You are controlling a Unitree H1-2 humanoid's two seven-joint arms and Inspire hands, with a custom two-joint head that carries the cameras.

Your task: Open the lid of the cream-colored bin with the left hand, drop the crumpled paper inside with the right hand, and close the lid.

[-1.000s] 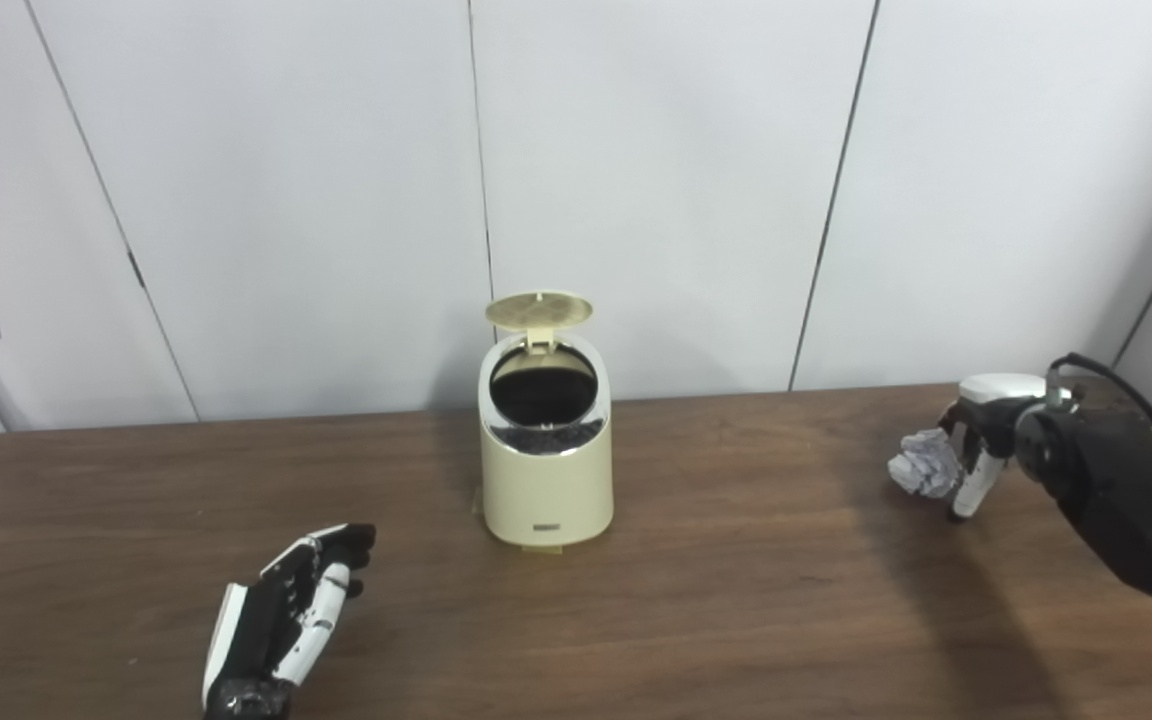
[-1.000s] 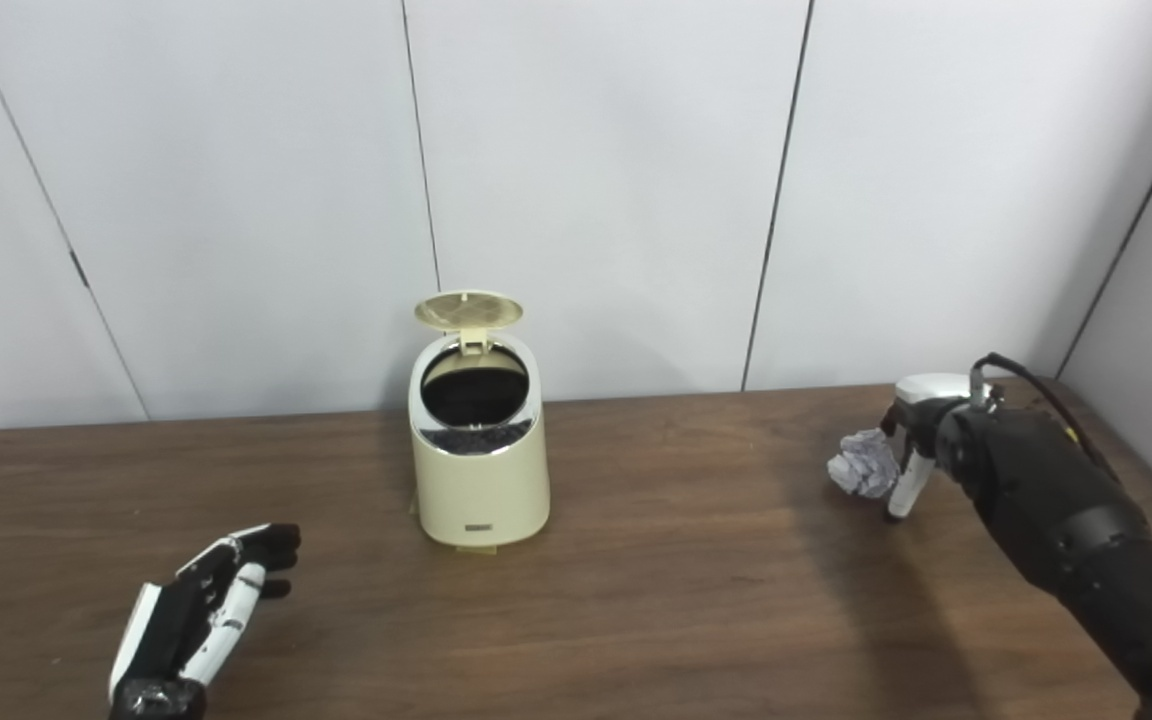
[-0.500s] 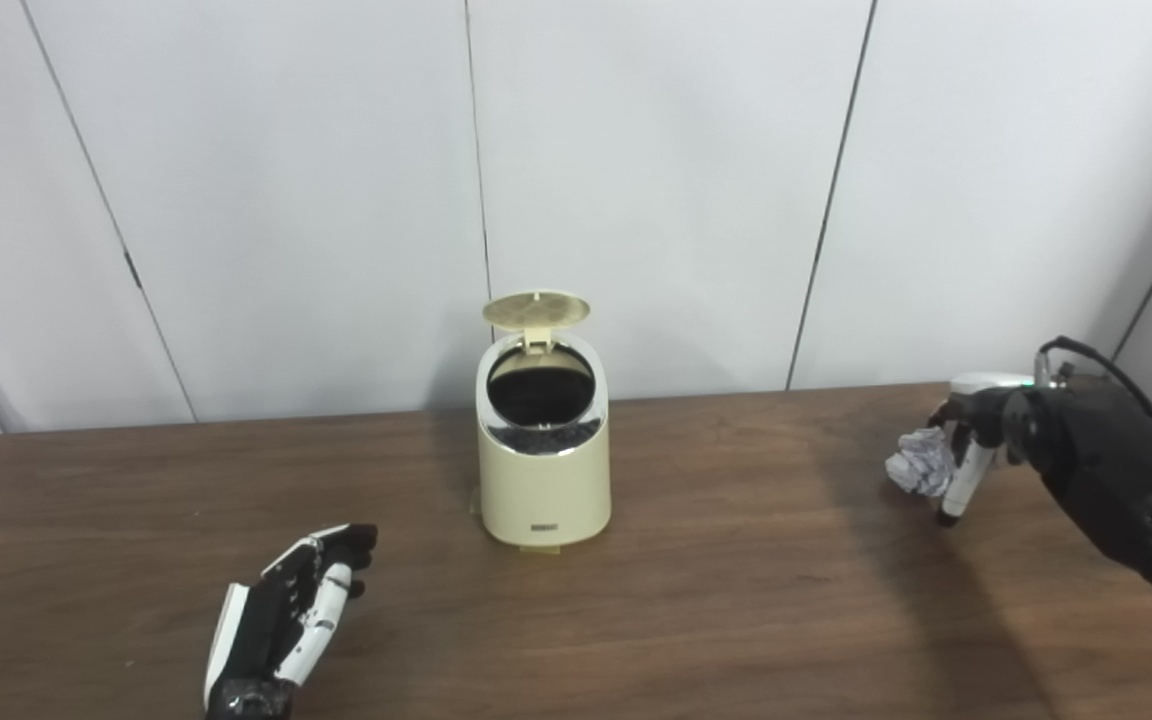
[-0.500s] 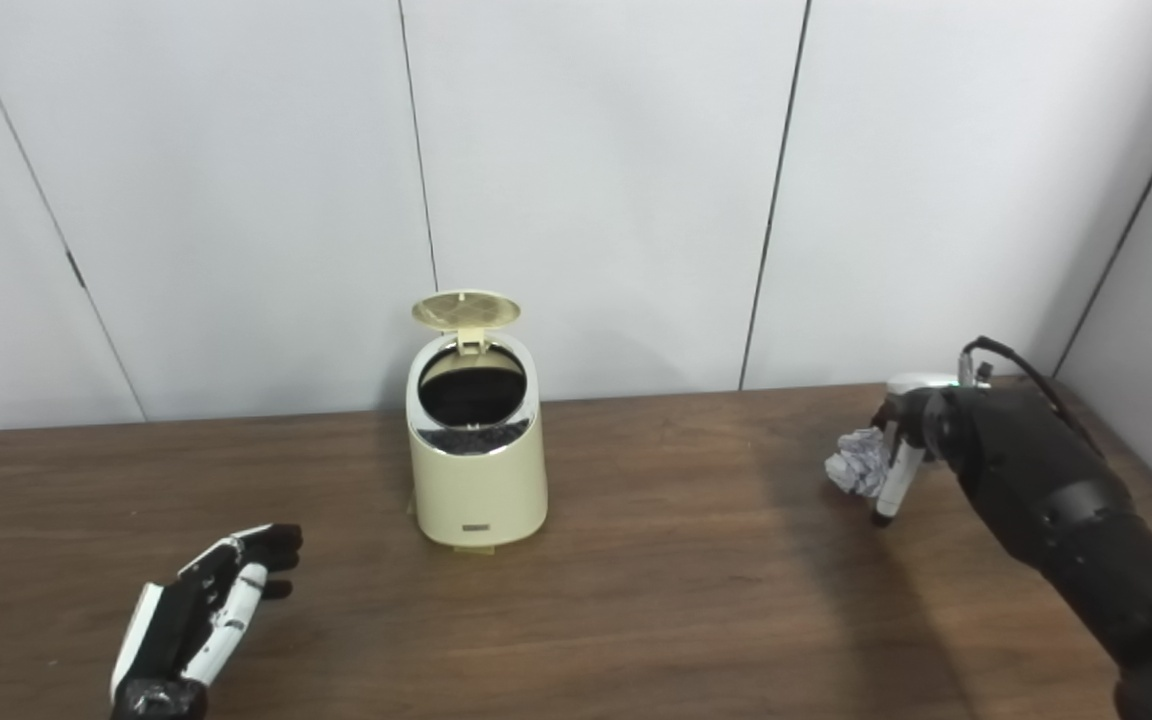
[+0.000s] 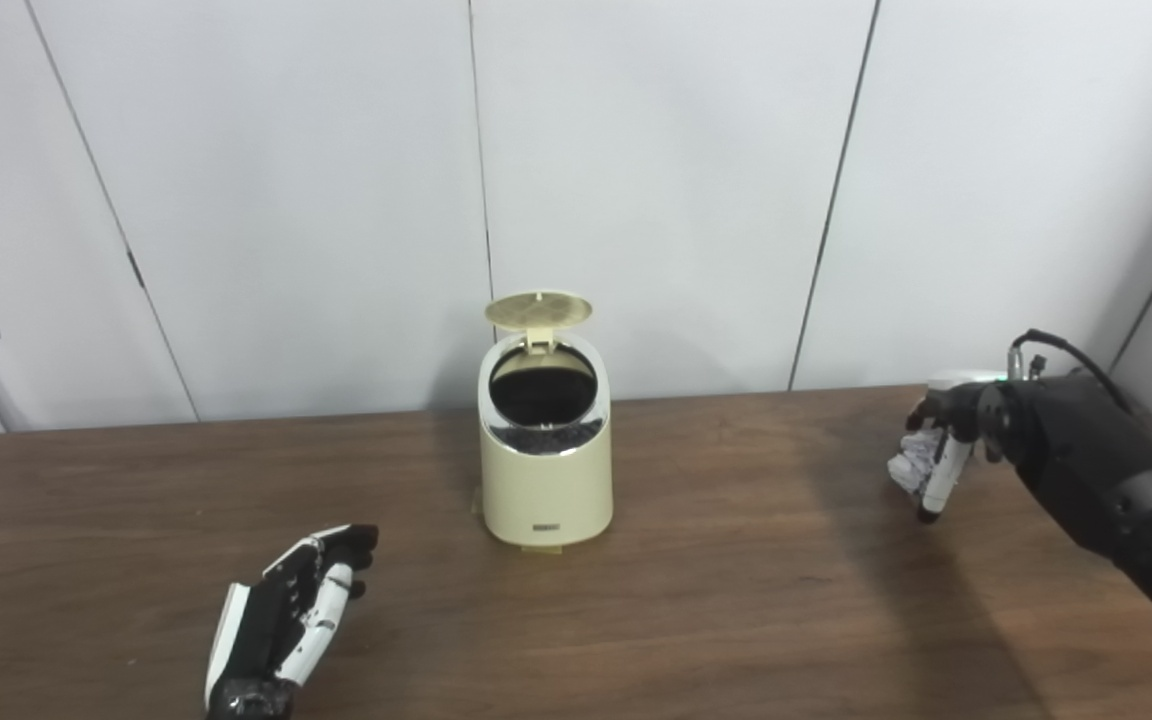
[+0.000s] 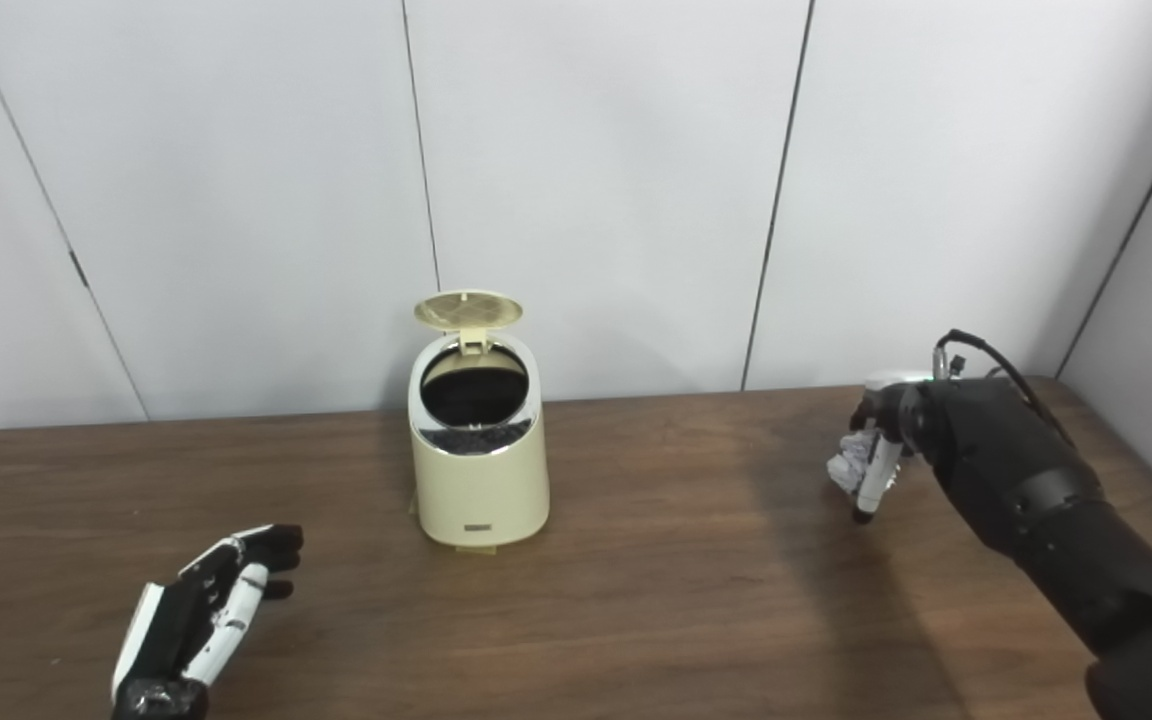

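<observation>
1. Already the first step looks done: the lid (image 5: 539, 309) of the cream bin (image 5: 546, 480) stands tipped up on its hinge at the back, and the dark mouth of the bin is uncovered. The bin sits upright on the brown worktop (image 5: 716, 600), a little left of the frame's centre.

2. At the right of the frame, the right hand (image 5: 941, 450) is moving its part-open fingers over the crumpled paper (image 5: 908, 462). It is not yet gripping the ball, which shows as a pale lump on the hand's left side. The paper still lies on the worktop; the hand hangs low, near the surface.

3. At the lower left of the frame, the left hand (image 5: 286, 615) rests near the worktop with its fingers together and partly curled and holds nothing. It is well apart from the bin and touches neither the bin nor the lid.

4. By my reading, the task is around its middle: the lid is open but the paper is not yet grasped, nor in the bin. It is well to the right of the bin's mouth.

5. Left to do: grasp the paper, carry it leftward and up over the opening, release it inside, then bring the lid down. The lid stays up with no hand on it, so nothing needs to hold it during the drop.
</observation>
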